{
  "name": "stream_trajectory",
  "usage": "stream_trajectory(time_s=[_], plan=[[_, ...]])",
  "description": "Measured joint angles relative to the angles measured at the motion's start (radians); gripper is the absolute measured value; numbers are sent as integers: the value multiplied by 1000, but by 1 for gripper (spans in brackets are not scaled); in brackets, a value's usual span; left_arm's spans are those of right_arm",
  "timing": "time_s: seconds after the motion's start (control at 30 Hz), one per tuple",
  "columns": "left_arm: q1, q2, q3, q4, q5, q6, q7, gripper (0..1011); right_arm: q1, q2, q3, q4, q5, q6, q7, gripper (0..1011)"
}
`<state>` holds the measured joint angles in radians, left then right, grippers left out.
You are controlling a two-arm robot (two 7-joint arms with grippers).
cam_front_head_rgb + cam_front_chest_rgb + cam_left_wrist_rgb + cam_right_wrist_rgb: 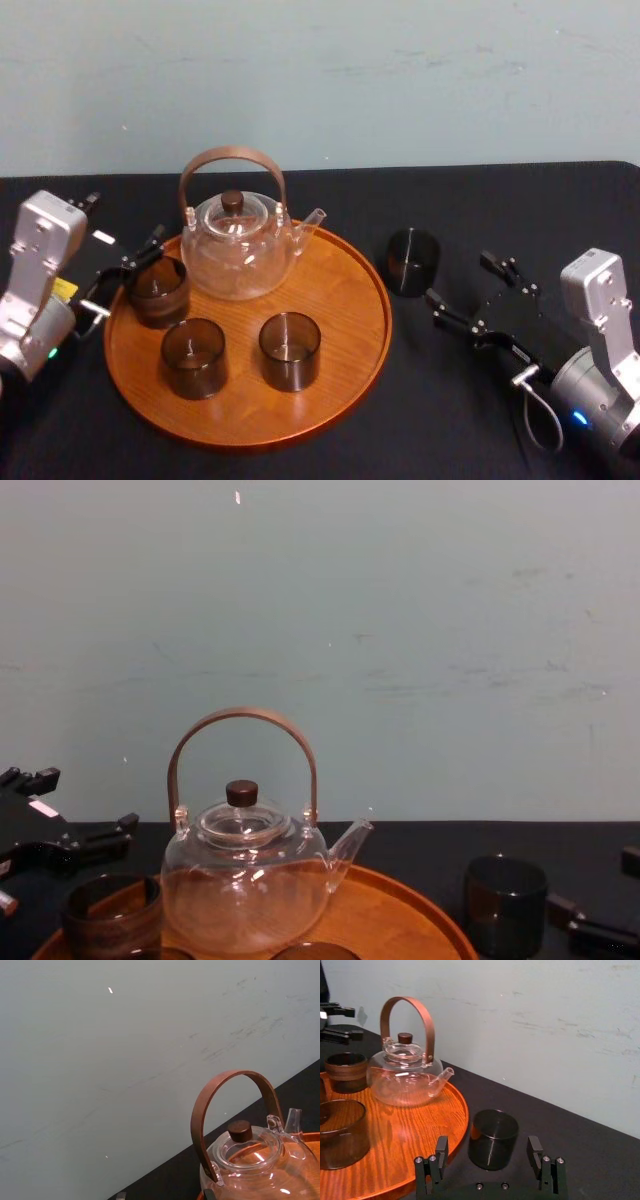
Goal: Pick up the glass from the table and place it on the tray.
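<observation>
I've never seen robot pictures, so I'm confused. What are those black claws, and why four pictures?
It's a two-armed robot. One camera looks down from its head, one forward from its chest, one sits on each wrist. On the table lies a wooden tray with a glass teapot and three dark glasses. A fourth glass stands beside the tray. The claws are its tools: the right tool is open, facing that glass; the left tool is open at the tray's edge. Neither holds anything.

Bare table point(540, 215) right of the glass point(412, 261), tray point(352, 292) just left.
</observation>
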<state>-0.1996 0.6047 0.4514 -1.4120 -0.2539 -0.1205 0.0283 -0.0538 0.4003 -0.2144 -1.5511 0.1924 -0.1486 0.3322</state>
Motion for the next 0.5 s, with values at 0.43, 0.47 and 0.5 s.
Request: stream_trajectory(time_s=[0.43, 0.47, 0.5], plan=[[0, 0, 0, 0, 0, 0, 0, 1001, 15, -20, 19, 38, 0, 13, 4, 1002], [0, 0, 0, 0, 0, 0, 0, 1001, 15, -20, 19, 38, 0, 13, 4, 1002], [0, 0, 0, 0, 0, 0, 0, 1001, 16, -21, 19, 41, 1, 15, 5, 1002]])
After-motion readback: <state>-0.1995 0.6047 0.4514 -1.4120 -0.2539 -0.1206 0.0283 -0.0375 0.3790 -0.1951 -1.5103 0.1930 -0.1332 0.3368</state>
